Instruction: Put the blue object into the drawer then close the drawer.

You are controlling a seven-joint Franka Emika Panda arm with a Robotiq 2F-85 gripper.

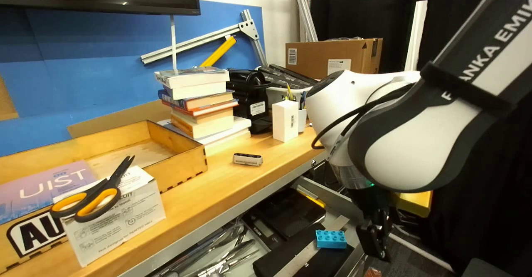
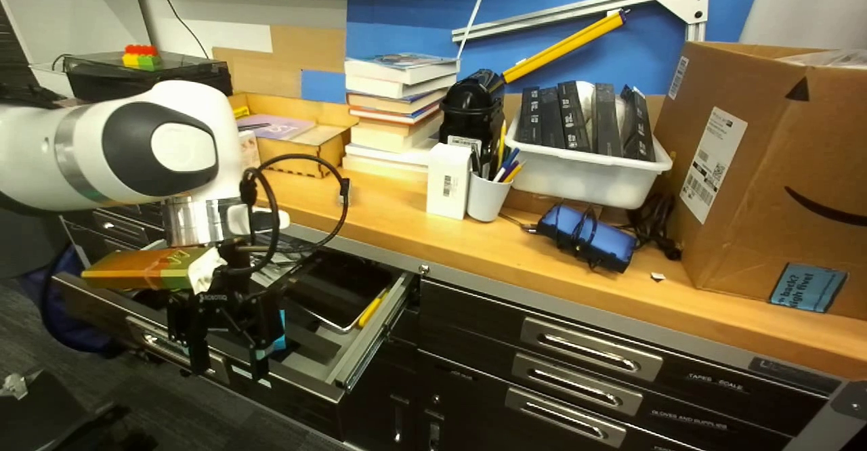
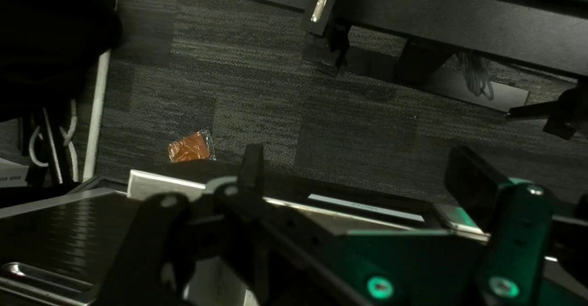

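Blue object (image 2: 279,342) partly hidden behind the tool (image 2: 228,366), drawer (image 1: 330,198) cut off at bottom, each in an exterior view

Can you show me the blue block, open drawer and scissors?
Blue block (image 1: 331,238), in an exterior view: its studded top.
Drawer (image 2: 305,398), in an exterior view: its front panel.
Scissors (image 1: 111,181), in an exterior view: where blades meet handles.

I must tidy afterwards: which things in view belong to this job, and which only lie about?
For the job:
bright blue rectangular studded block
open grey metal drawer
black two-fingered gripper

Lying about:
black-and-orange scissors
tall white box
brown cardboard box
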